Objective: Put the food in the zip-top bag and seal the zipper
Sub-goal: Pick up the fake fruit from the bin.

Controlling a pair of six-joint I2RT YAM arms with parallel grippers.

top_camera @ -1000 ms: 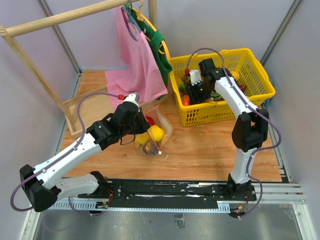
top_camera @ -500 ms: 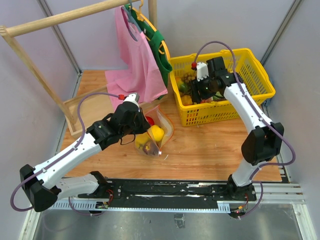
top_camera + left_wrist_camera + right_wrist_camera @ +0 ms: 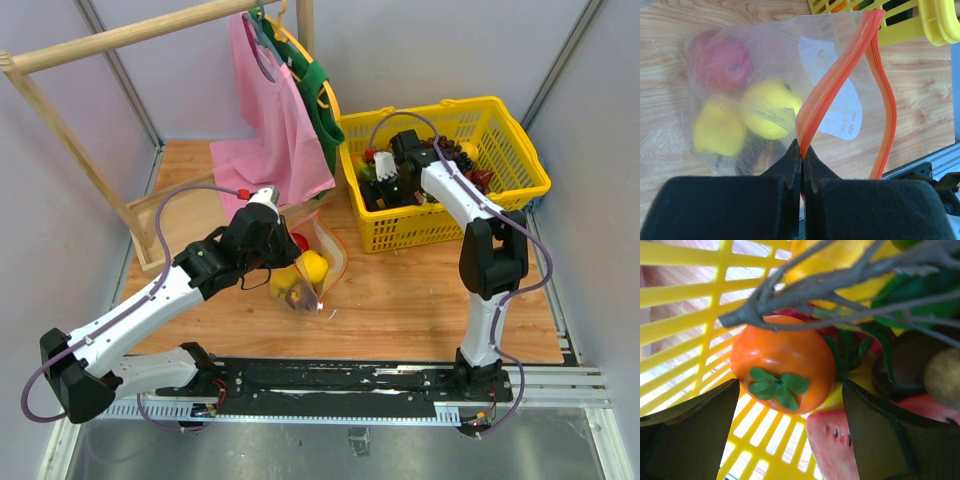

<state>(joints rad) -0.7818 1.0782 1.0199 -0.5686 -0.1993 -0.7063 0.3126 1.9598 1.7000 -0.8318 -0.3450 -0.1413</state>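
The clear zip-top bag (image 3: 305,265) lies on the wooden table left of centre, its mouth open. Through the plastic in the left wrist view I see a red fruit (image 3: 717,62), a round yellow piece (image 3: 771,108) and a yellow pepper (image 3: 720,132). My left gripper (image 3: 801,152) is shut on the red-orange zipper (image 3: 832,80) strip and holds one side of the mouth up. My right gripper (image 3: 790,415) is open, down inside the yellow basket (image 3: 520,190), with an orange (image 3: 782,362) between its fingers. The fingers stand apart from it.
A watermelon slice (image 3: 832,445), a twig with green leaves and dark round fruit lie round the orange in the basket. A pink cloth bag (image 3: 275,120) and a green one (image 3: 322,100) hang from a wooden rack at the back left.
My right arm swung right and up, then came back left and down into the basket's left part. My left arm and the bag have not moved.
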